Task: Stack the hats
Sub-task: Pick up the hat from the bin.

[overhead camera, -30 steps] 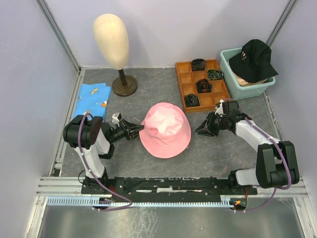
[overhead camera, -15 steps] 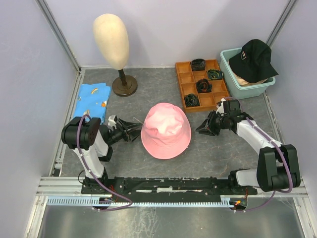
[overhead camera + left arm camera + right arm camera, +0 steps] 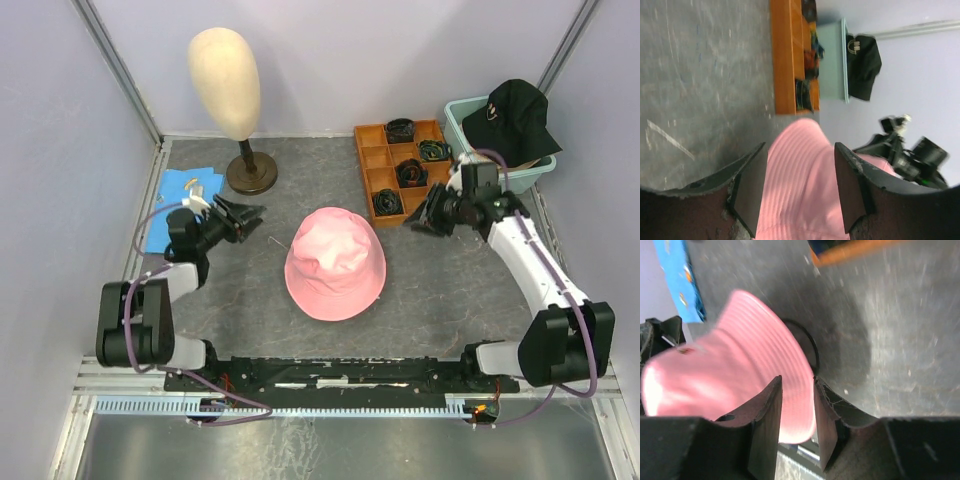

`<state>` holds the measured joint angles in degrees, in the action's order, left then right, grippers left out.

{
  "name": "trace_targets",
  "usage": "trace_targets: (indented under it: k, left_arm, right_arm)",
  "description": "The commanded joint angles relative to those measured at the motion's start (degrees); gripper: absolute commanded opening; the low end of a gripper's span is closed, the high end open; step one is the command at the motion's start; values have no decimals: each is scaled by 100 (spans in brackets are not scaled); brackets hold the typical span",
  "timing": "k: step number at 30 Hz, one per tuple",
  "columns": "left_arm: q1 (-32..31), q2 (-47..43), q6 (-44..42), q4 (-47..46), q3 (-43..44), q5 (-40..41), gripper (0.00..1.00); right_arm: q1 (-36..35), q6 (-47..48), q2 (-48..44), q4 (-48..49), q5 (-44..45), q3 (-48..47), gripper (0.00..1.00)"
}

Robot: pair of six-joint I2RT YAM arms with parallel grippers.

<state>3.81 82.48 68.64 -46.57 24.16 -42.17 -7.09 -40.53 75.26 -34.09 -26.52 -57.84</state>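
The pink bucket hat [image 3: 335, 262] lies flat, crown up, in the middle of the grey table. My left gripper [image 3: 250, 213] hovers to its far left, open and empty; in the left wrist view the pink hat [image 3: 800, 195] shows beyond the gripper [image 3: 800, 146]. My right gripper [image 3: 425, 215] hangs to the hat's far right beside the orange tray, its jaws slightly apart with nothing between them. The right wrist view has the pink hat [image 3: 740, 355] well beyond that gripper [image 3: 796, 380]. The black cap [image 3: 517, 118] rests on top of the teal tub [image 3: 535, 178].
An orange divided tray [image 3: 358, 160] with rolled dark items stands at the back, just behind my right gripper. A cream mannequin head [image 3: 224, 80] on a brown stand is at the back left. A blue cloth [image 3: 165, 195] lies under my left arm. Walls close the left and right sides.
My left gripper has opened, left the pink hat's brim and drawn back to the far left. My right gripper has lifted away toward the orange tray. The hat stays put.
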Motion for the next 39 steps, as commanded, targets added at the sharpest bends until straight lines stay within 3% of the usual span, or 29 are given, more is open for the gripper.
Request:
trace_targets:
  k: [1, 9, 15, 18, 24, 39]
  left_arm:
    - [120, -612, -1645, 2653, 957, 641, 63]
    - [142, -716, -1036, 2325, 1025, 667, 62]
    - [150, -910, -1237, 2310, 971, 574, 63]
    - [147, -977, -1364, 2290, 854, 592, 63]
    - [146, -807, -1472, 2018, 532, 571, 63]
    - [142, 370, -1206, 1018, 458, 362, 62]
  right_arm:
    - [135, 532, 335, -527, 762, -1616, 40]
    - [921, 1096, 1992, -1152, 1837, -4595, 51]
    - [1492, 1455, 3578, -1381, 2514, -7058, 69]
    - [1555, 1744, 4198, -1096, 2710, -7832, 73]
    - [1504, 2862, 4670, 380, 4029, -7838, 98]
    - [1567, 3858, 5331, 1396, 5445, -8208, 99]
